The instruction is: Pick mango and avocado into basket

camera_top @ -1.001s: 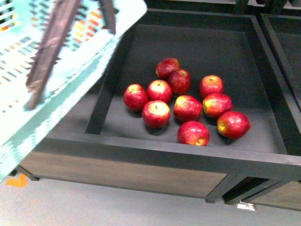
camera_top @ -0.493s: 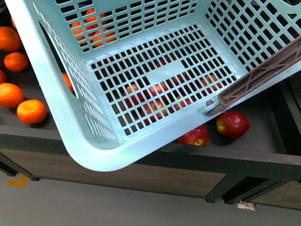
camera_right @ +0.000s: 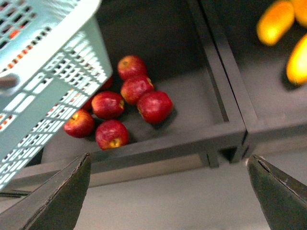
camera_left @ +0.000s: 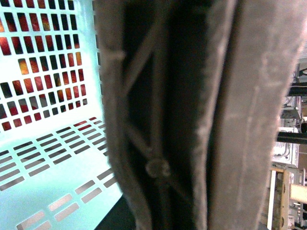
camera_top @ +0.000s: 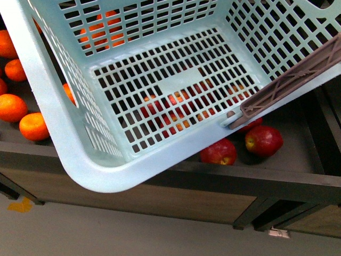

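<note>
**Asker:** Where are your two fruits just now?

**Me:** I take the mango to be one of the elongated yellow-orange fruits (camera_right: 276,21) that my right wrist view catches. They are blurred, and they lie past the dark divider (camera_right: 220,96), well apart from the basket. The dark green avocado shows in none of my views, so I can't place it.

**Asker:** And the basket?

**Me:** The light teal slotted plastic basket (camera_top: 114,176) hangs tilted in the air and fills most of the front view. It is empty. Through its grid floor I see only what lies underneath.

**Asker:** Why is it held up like that?

**Me:** I think it is being carried by its brown folding handle (camera_top: 287,85), so the basket can go to the fruit. That handle crowds my left wrist view, right up against the camera, which suggests my left gripper has it. The fingers are hidden, though, so I cannot tell whether they are clamped.

**Asker:** Your other arm?

**Me:** My right gripper (camera_right: 168,158) is spread wide and holds nothing. It sits out beside the basket, which I take to mean it is free for the picking.

**Asker:** What surrounds the basket?

**Me:** Glossy red round apples (camera_top: 264,140) lie under it in a dark wooden display bin (camera_top: 240,178). Round oranges (camera_top: 33,126) lie to its left in the next compartment. The grey floor (camera_top: 133,234) is below the bin's front. Neither fruit is wanted.

**Asker:** So what next?

**Me:** Nothing has been collected yet. I'd bring the basket nearer the mango's compartment, then lower the spread gripper onto the fruit.
</note>
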